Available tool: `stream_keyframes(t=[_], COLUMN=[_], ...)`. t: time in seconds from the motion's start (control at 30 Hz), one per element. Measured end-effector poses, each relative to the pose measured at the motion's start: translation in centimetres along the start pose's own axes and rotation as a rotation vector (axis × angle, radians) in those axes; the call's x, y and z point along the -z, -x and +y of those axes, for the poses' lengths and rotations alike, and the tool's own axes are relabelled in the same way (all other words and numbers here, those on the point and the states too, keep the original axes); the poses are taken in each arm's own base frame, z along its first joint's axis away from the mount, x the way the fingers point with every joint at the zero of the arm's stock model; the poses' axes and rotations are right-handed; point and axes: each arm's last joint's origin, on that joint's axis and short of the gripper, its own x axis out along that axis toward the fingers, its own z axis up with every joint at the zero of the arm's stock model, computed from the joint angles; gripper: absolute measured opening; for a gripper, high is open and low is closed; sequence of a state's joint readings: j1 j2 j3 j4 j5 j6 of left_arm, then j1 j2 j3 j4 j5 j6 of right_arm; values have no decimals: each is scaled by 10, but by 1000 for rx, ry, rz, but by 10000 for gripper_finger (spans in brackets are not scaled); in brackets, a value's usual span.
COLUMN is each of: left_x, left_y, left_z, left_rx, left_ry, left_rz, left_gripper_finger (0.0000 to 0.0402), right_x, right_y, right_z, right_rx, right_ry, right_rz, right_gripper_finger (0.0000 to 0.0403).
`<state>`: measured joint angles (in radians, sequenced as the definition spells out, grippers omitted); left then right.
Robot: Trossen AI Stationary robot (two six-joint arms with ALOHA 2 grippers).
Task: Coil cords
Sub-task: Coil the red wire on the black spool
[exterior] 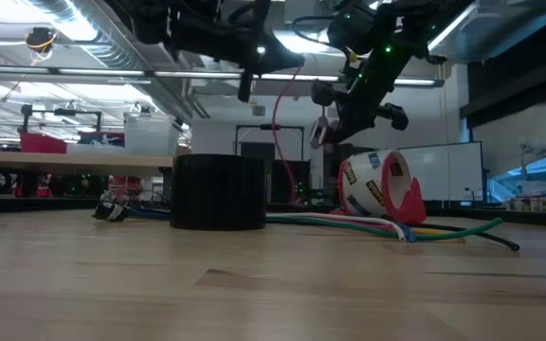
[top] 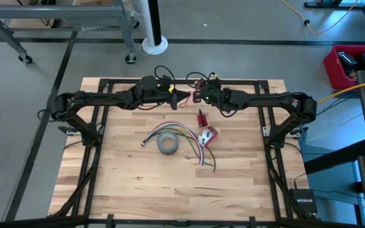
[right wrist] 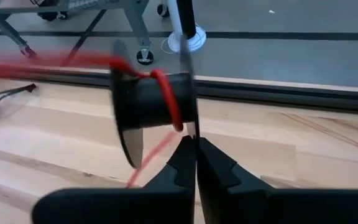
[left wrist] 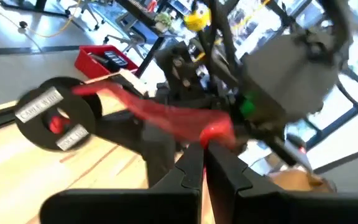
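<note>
A thin red wire [right wrist: 166, 99] is wound round a small black spool [right wrist: 154, 102], held above the table's far middle. My right gripper [right wrist: 196, 146] is shut on the spool. My left gripper [left wrist: 202, 155], just left of it [top: 184, 96], is shut on the wire's free length [left wrist: 166, 115]. That length runs from my left fingers to the spool [left wrist: 55, 112], whose flange bears a white label. Lower down, the wire hangs in a slack line [exterior: 278, 133] toward the table. A bundle of coloured cords [top: 173, 131] lies loose on the table below. My left gripper pinches the red wire [left wrist: 213, 132] between its two fingertips, coming nearly level from the table's left. The wire is lifted clear and leads across to the spool. My right gripper pinches the rim of one spool flange [right wrist: 190, 127] between its two fingers, slanting down from the table's right. The spool is clear of the table, its axis across the fingers.
A grey tape roll [top: 168, 144] lies flat mid-table among the coloured cords. A red tape dispenser [top: 208, 135] and a small red part [top: 202, 118] sit just right of it. The near half of the wooden table [top: 170, 190] is bare.
</note>
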<state>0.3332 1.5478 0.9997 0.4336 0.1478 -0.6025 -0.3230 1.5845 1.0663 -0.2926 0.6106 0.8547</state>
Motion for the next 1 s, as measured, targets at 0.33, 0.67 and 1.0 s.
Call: stream_keyframes(t=[0.33, 0.67, 1.0], left_x=[12, 8, 18], left_y=[0, 2, 5], left_z=[-2, 11, 18], left_rx=[-67, -228, -297], left_ry=[-80, -124, -120], left_rz=[70, 33, 141], left_gripper_finger=[0, 0, 0], right_x=[-2, -2, -8], right_y=[0, 0, 2], right_z=[6, 6, 16], right_rx=[-78, -99, -231], right_ry=[-31, -30, -66], right_rz=[9, 33, 20], right_gripper_finger=[5, 5, 5])
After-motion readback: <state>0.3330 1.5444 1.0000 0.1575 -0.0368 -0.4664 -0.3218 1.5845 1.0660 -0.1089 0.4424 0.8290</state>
